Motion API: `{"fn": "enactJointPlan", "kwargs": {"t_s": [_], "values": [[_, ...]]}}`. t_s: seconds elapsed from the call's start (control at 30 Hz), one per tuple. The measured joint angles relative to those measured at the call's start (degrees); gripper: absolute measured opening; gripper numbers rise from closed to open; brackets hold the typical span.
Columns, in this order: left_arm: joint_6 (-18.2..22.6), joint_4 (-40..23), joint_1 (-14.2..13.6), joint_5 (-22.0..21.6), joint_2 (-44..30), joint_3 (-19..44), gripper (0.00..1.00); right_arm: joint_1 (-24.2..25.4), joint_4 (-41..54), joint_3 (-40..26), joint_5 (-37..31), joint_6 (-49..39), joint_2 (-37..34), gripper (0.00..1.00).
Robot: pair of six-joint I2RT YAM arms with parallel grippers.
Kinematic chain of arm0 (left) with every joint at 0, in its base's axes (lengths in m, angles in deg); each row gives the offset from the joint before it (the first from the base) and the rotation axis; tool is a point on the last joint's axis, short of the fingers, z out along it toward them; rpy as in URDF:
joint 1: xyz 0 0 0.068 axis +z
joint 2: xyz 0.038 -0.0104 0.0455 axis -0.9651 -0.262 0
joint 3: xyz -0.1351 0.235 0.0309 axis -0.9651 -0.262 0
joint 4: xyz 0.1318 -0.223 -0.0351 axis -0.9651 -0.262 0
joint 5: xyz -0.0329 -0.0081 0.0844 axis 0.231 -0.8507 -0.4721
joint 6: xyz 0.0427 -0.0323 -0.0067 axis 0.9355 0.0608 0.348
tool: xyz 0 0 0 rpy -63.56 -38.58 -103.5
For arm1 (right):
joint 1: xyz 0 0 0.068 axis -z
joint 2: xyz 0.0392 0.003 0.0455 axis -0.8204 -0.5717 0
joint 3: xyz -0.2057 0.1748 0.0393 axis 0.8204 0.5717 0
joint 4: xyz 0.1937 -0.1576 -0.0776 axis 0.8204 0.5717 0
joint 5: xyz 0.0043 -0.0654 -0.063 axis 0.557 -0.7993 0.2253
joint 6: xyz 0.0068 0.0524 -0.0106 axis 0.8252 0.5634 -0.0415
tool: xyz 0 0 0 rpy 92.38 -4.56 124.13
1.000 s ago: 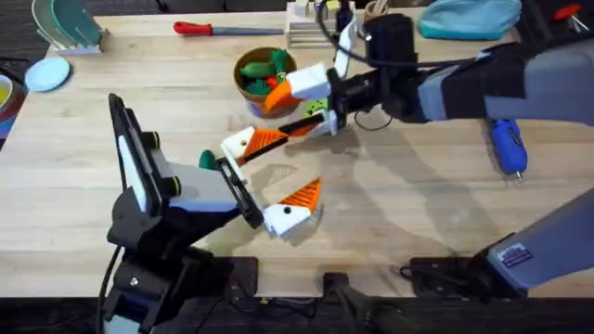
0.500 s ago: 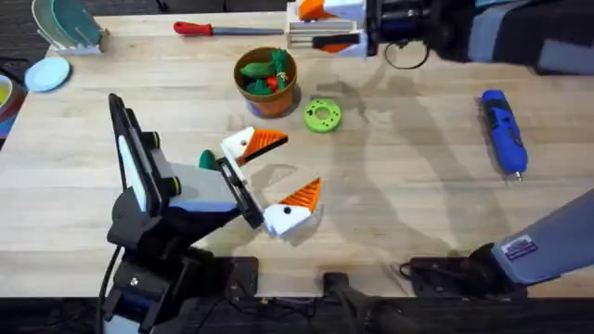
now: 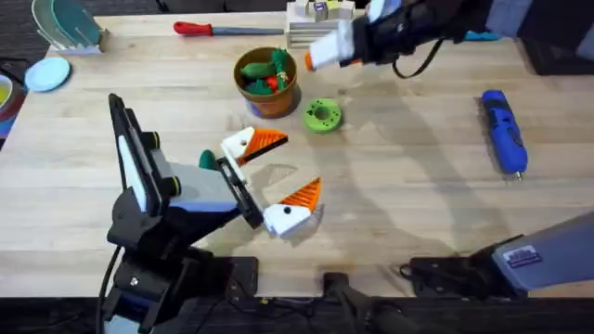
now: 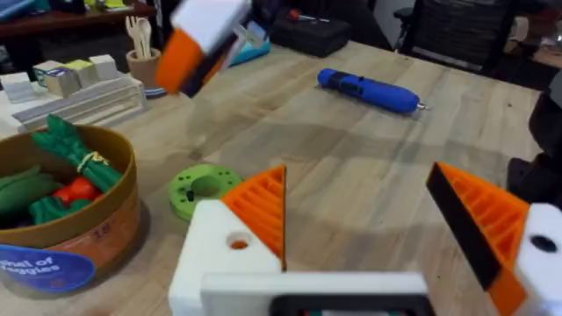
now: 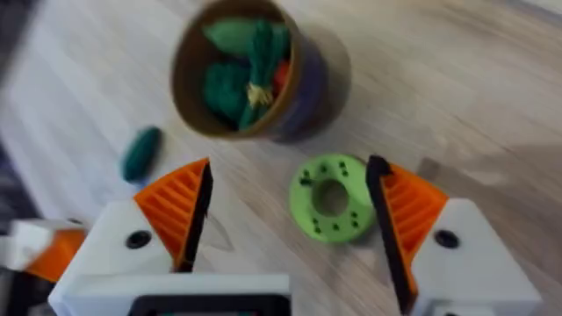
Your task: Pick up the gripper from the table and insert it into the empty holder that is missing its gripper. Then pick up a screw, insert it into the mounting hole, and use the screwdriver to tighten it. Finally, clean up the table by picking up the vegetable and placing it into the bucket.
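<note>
Beside the bucket (image 3: 267,79), the right gripper (image 5: 285,219) hangs open and empty; a careless descent could knock it over. Left gripper (image 3: 275,176) open.

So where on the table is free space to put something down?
Bare wood lies between the green disc and the screwdriver, and in front of them. Crowded: around the bucket and the left gripper.

on the tabletop (image 3: 408,186): one bucket (image 3: 266,81) of vegetables, one loose green vegetable (image 3: 206,160), one green disc (image 3: 322,116), one blue screwdriver (image 3: 502,132), one red-handled tool (image 3: 227,29), two end effectors.
</note>
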Motion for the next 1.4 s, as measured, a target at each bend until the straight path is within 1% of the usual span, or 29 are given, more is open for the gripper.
{"fn": "enactJointPlan", "kwargs": {"t_s": [0.13,0.27,0.4,0.67,0.87,1.03,1.17,1.23,1.4], "values": [[0.02,0.00,0.00,0.00,0.00,0.00,0.993,-4.83,5.06,-0.08,-9.87,-7.28,0.08,0.993],[0.02,0.00,0.00,0.00,0.00,0.00,0.993,-8.79,5.24,-0.08,-14.67,-11.25,-0.05,0.993],[0.02,0.00,0.00,0.00,0.00,0.00,0.993,-11.53,4.60,-0.08,-16.48,-13.22,-0.05,0.993],[0.00,0.00,0.00,0.00,-0.01,0.00,0.993,-15.76,5.52,-0.08,-17.76,-23.51,-1.97,0.994],[0.02,0.00,0.00,0.00,0.00,0.00,0.993,-16.24,5.60,-0.08,-18.64,-25.98,-2.89,0.984],[0.00,0.00,0.00,0.00,0.00,0.00,0.993,-16.05,5.25,-0.08,-22.40,-26.53,-4.78,0.898],[0.02,0.00,0.00,0.00,0.00,0.00,0.993,-15.98,3.82,-0.08,-23.88,-26.56,-7.29,0.728],[0.02,0.00,0.00,0.00,0.00,0.00,0.993,-15.98,3.26,-0.08,-24.37,-26.25,-8.05,0.668],[0.02,0.00,0.00,0.00,-0.02,0.00,0.993,-15.98,2.17,-0.08,-24.83,-25.73,-8.18,0.603]]}}
